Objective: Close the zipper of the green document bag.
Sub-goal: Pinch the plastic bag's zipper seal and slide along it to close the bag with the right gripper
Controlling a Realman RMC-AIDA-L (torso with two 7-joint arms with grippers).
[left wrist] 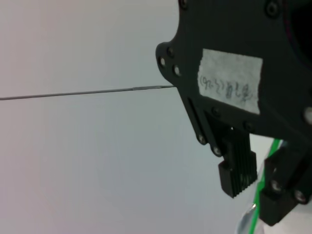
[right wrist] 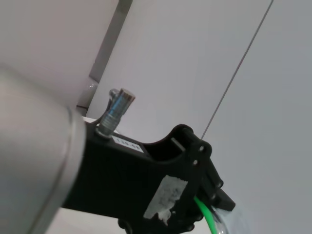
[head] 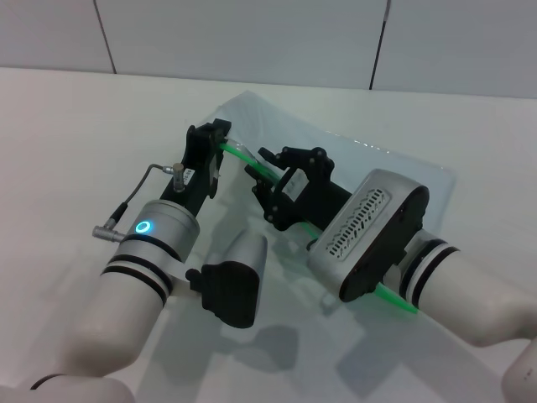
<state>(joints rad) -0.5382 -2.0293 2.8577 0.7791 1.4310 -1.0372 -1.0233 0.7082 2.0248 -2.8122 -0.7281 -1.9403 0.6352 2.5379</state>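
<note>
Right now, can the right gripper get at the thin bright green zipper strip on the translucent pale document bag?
Probably yes: the right gripper sits over the thin bright green zipper strip of the translucent pale document bag, nothing between. The left gripper holds the strip's far end.

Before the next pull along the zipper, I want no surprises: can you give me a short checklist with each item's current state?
1. Left gripper at the far end of the thin bright green zipper strip: ok, its fingers sit on the strip.
2. Right gripper on the strip, nearer the robot: ok.
3. Slider held by the right gripper: not yet, its fingers are part open.
4. Translucent pale plastic document bag held up off the white table at its zipper strip: ok.
5. Strip continuing behind the right wrist: ok, green shows there.
6. Zipper closed so far: cannot tell.
</note>
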